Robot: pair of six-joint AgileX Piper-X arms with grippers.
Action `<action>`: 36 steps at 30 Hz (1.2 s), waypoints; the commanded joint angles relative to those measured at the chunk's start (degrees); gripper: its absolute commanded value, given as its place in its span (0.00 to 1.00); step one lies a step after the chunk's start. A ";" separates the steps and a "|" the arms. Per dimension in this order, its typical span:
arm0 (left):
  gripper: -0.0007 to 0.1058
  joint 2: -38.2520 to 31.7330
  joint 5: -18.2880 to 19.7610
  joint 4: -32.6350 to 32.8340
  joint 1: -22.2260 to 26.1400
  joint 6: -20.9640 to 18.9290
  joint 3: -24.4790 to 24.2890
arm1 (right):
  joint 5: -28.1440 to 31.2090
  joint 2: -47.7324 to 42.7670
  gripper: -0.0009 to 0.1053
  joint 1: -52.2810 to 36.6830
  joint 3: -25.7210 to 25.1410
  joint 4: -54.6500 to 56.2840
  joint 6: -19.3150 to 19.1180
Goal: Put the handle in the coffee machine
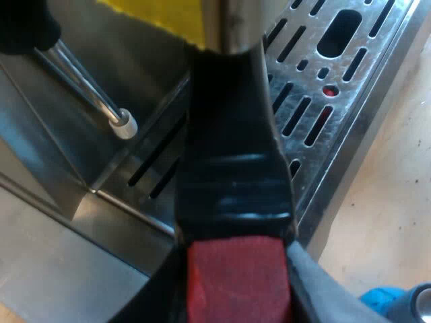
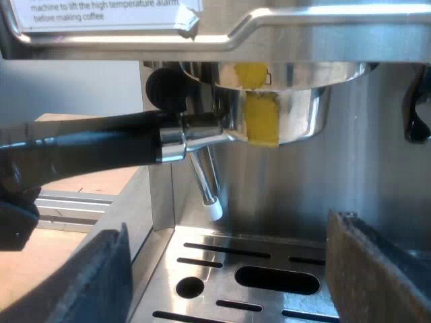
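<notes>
- the metal holder [image 2: 296,118] sits with its bowl up under the brew head of the espresso machine [image 2: 377,161], its dark handle [image 2: 87,145] sticking out sideways, roughly level.
- a strip of yellow tape [image 2: 261,121] on the bowl lies just below a yellow mark on the head above it.
- the left pincer [image 1: 236,269] is pinching the handle at its red end [image 1: 236,286], one finger on each side.
- the right pincer [image 2: 225,256] hangs low before the machine, over the drip tray [image 2: 161,266], fingers spread wide with nothing between them.
- the steam wand [image 2: 202,178] slants down beside the bowl, its white tip above the tray.
- a blue object [image 1: 380,299] lies on the tabletop [image 1: 397,202] near the tray's rim; what it is, i cannot tell.
</notes>
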 commanded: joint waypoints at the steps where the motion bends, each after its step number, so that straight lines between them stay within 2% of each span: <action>1: 0.01 -0.36 4.79 -2.26 -0.28 -0.59 -0.95 | 0.46 -0.30 0.60 0.15 -0.27 -0.68 -0.78; 10: 0.01 -0.50 5.49 -2.26 -0.09 -0.59 -2.34 | 0.46 -0.30 0.60 0.15 -0.27 0.62 -0.78; 14: 0.01 -0.50 5.89 -2.26 -0.10 -0.59 -4.52 | 0.46 -0.30 0.60 0.15 -0.27 0.62 -0.78; 23: 0.01 -0.50 8.76 4.14 -0.10 -0.25 -4.91 | 1.73 -0.03 0.60 0.00 -0.27 5.05 -0.78; 26: 0.01 -0.50 9.15 4.08 -0.10 -0.14 -4.91 | 1.09 0.07 0.60 -0.75 -0.27 7.00 -0.64; 28: 0.01 -0.62 9.15 4.10 -0.10 -0.14 -4.91 | -0.63 0.51 0.58 -1.76 -0.27 6.40 -0.58; 32: 0.01 -0.62 9.15 4.10 -0.10 1.10 -4.91 | -6.16 2.33 0.42 -4.52 -0.27 3.57 -0.56; 36: 0.01 -0.62 9.15 3.97 -0.10 1.85 -4.91 | -4.55 4.78 0.41 -5.44 -0.27 -2.65 -0.77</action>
